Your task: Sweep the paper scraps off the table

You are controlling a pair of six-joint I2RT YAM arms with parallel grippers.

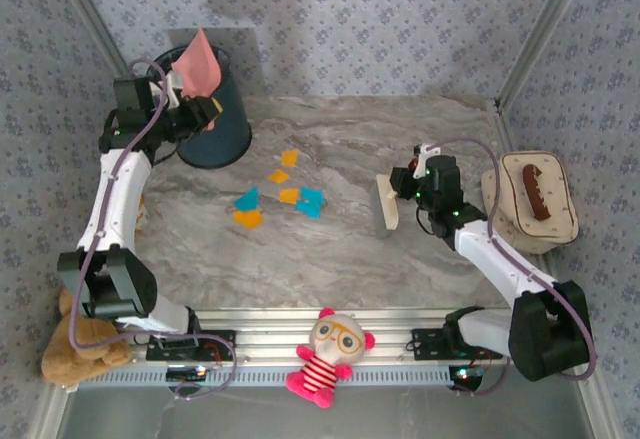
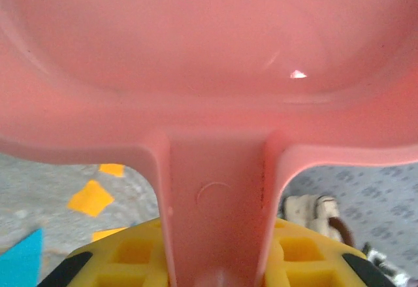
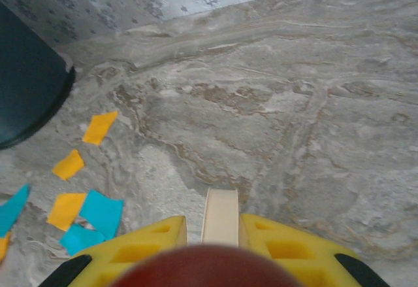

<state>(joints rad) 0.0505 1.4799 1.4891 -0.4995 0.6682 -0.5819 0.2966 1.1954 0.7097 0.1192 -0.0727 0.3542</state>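
Your left gripper [image 1: 192, 111] is closed tight on the pink dustpan [image 1: 200, 59], held up over the dark bin [image 1: 215, 134].
Paper scraps [image 1: 280, 187] lie on the table [image 1: 330, 259] between your two arms: four orange and three blue, I think. Your right gripper [image 1: 405, 187] pinches the brush [image 1: 387, 209], which is near them on their right, its long side facing them, so sweep left.

Left pincer [image 1: 199, 107] raised at far left, clamped; right pincer [image 1: 401, 191] low, clamped too.
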